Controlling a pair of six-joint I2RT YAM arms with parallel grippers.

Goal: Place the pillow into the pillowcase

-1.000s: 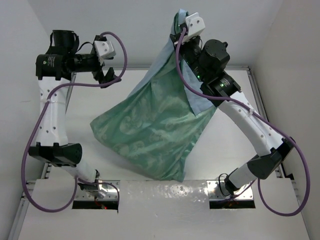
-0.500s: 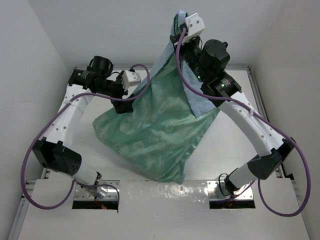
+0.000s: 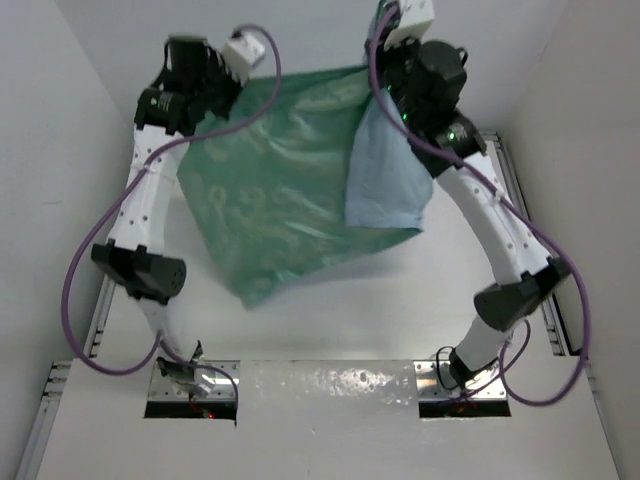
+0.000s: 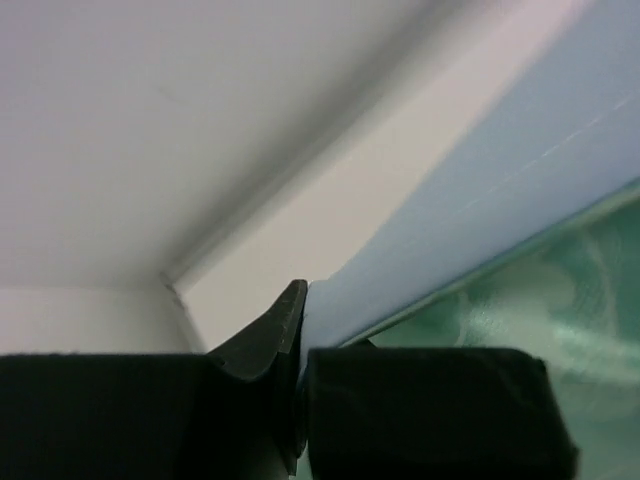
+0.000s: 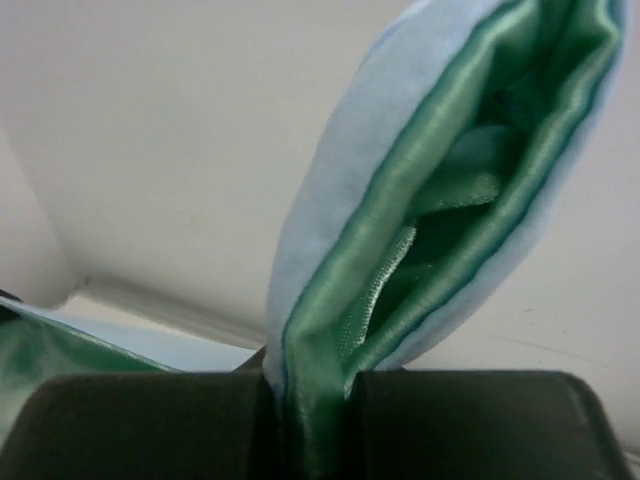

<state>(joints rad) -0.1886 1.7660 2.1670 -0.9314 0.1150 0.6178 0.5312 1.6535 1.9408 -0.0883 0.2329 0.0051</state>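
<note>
White walls [image 3: 60, 120] close round a white bench [image 3: 400, 310] on 3 sides, and nothing lies on the part of the bench that shows. Above it the pillowcase [image 3: 270, 190] hangs clear of the surface, stretched between the 2 raised arms, green side out. A light blue flap [image 3: 385, 185] of its inner side droops on the right.

No pillow shows in any view. The case sags as if it had some bulk, so the pillow may well be inside already, but I cannot tell that for sure. If it is, what is left is likely shaking it down, squaring the corners and laying the lot flat.

The left pincer [image 4: 300, 330] is clamped on a light blue edge of the cloth. The right pincer [image 5: 315, 395] is clamped on a folded bunch of the hem, which stands up above its fingers as an open loop.
</note>
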